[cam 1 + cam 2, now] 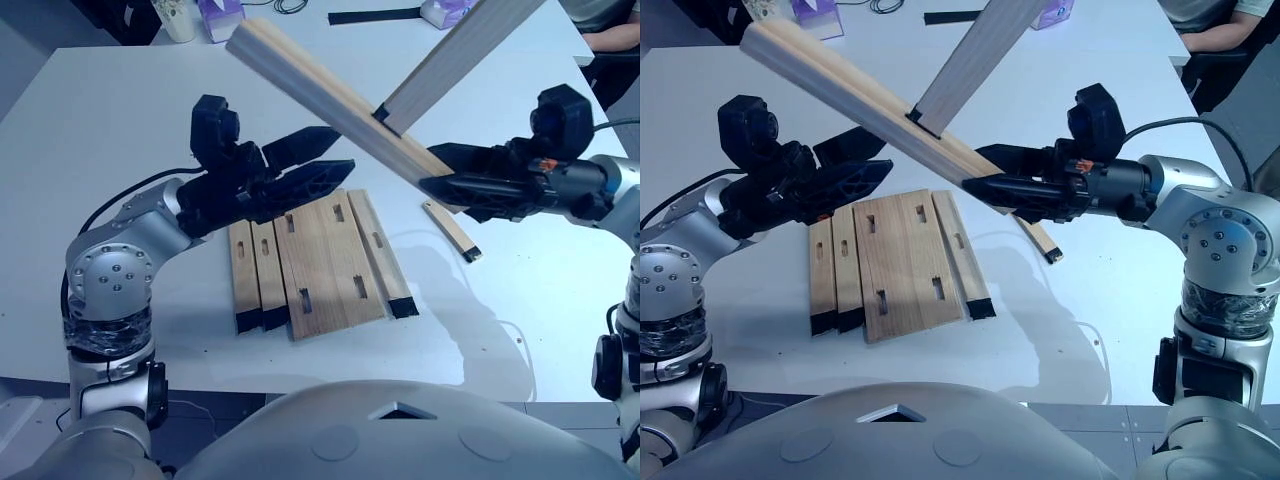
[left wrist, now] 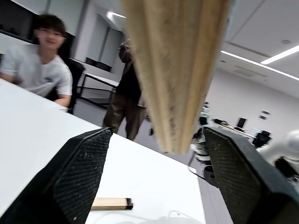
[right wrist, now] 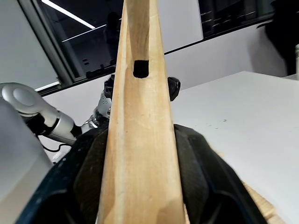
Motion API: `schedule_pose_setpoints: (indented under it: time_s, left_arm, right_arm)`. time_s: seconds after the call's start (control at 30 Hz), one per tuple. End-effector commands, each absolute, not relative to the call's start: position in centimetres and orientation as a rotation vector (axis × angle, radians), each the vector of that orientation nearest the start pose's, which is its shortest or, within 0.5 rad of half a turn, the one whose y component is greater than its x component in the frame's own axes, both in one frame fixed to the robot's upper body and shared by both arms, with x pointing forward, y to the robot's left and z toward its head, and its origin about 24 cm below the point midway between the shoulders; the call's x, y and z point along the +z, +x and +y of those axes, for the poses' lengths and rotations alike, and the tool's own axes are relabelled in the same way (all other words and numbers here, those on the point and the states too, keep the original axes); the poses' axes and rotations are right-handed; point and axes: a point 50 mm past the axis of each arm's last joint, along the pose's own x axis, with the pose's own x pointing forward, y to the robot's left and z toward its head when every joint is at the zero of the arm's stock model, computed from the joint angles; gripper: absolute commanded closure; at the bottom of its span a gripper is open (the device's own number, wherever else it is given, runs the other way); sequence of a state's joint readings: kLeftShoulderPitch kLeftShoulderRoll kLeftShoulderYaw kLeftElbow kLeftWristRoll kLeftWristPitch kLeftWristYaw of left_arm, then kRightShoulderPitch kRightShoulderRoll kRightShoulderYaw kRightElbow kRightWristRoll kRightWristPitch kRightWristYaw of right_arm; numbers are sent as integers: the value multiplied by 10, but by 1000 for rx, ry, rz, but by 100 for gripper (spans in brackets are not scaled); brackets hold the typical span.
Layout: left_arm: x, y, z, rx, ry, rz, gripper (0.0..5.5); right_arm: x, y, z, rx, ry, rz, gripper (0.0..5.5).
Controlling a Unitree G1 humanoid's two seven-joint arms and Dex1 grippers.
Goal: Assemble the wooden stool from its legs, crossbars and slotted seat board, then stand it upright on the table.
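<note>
Overhead, from the head camera, a long wooden leg [image 1: 320, 90] is being held slantwise above the table [image 1: 120, 120], its lower end being clamped between the fingers of the right gripper [image 1: 428, 170]. A second wooden bar [image 1: 450, 60] is being carried on it, one dark-tipped end being seated against the leg's upper face near the middle, the rest rising toward the far right. The left gripper [image 1: 342, 148] is being held just beside the leg on its near side, its fingers spread and nothing being gripped. Beneath, the slotted seat board [image 1: 325, 260] is being borne flat by the table, flanked on the left by two black-tipped bars [image 1: 241, 275] lying touching side by side and on the right by a single slotted bar [image 1: 385, 255]. A short crossbar [image 1: 452, 230] is being seen apart from these, under the right gripper. From the left wrist, a bar end [image 2: 173, 70] is being framed between the two fingers [image 2: 79, 177], a gap being shown on either side; which of the two raised pieces it belongs to cannot be told. From the right wrist, the leg is being pinched on both sides by the pads [image 3: 196, 177], and the second bar's dark tip [image 3: 140, 68] is being shown against its face farther along.
</note>
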State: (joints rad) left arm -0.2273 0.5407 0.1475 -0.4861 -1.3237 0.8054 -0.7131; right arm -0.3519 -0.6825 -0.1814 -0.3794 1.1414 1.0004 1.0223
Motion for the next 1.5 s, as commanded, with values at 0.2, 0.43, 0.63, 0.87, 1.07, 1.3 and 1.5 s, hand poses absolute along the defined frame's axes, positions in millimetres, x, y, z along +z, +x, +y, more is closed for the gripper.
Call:
schedule_pose_setpoints:
  time_s: [0.2,0.43,0.63,0.87,1.07,1.3,1.5]
  left_arm:
    - [198,217,138,-1448,-500,-21,189]
    - [192,215,134,-1467,-456,25,189]
    - [189,215,133,-1472,-439,47,248]
    - [190,218,134,-1456,-455,39,345]
    - [193,218,134,-1457,-452,30,345]
    - [191,217,134,-1451,-444,28,345]
    - [193,218,142,-1413,-380,18,345]
  right_arm:
    - [193,222,-159,1579,290,206,344]
    - [189,222,-157,1586,265,214,344]
    - [186,222,-157,1594,237,227,344]
    - [180,221,-161,1592,206,261,344]
    - [176,219,-162,1601,189,283,344]
    - [168,221,-161,1564,61,302,278]
    - [159,220,-176,1530,11,382,239]
